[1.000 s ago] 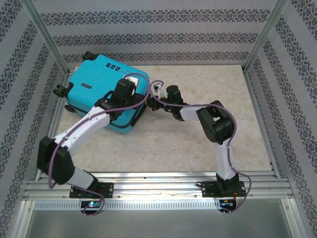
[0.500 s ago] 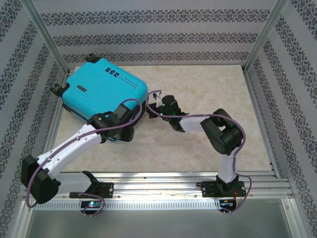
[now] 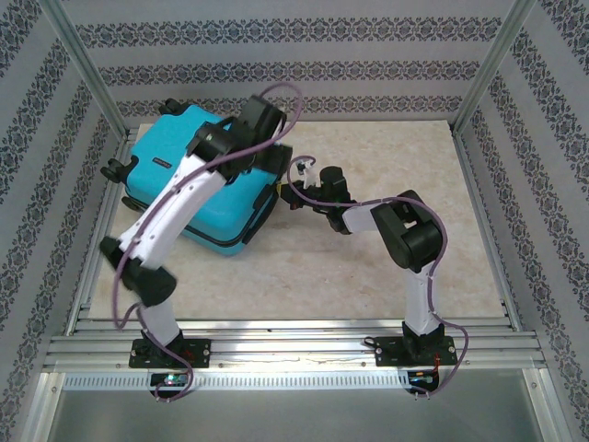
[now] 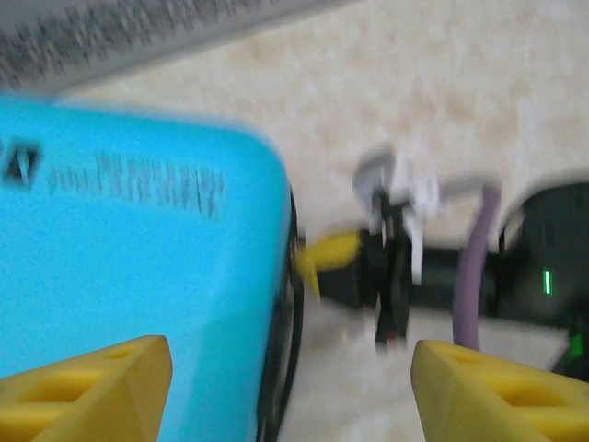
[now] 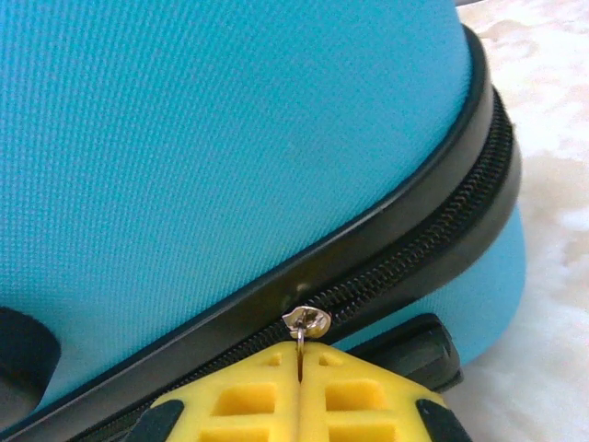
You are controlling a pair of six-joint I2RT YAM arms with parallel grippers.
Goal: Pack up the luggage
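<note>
Since 0.5 s ago the left arm has swung up from the front corner of the small turquoise hard-shell luggage [image 3: 147, 175], which sits closed at the left rear of the mottled beige table [image 3: 396, 267]. The left gripper [image 4: 290, 354] hovers above its right edge, jaws wide and holding nothing. The right gripper [image 5: 300, 354] stays pinched on the small metal zipper pull [image 5: 308, 320] in the black zipper band [image 5: 414, 244].
</note>
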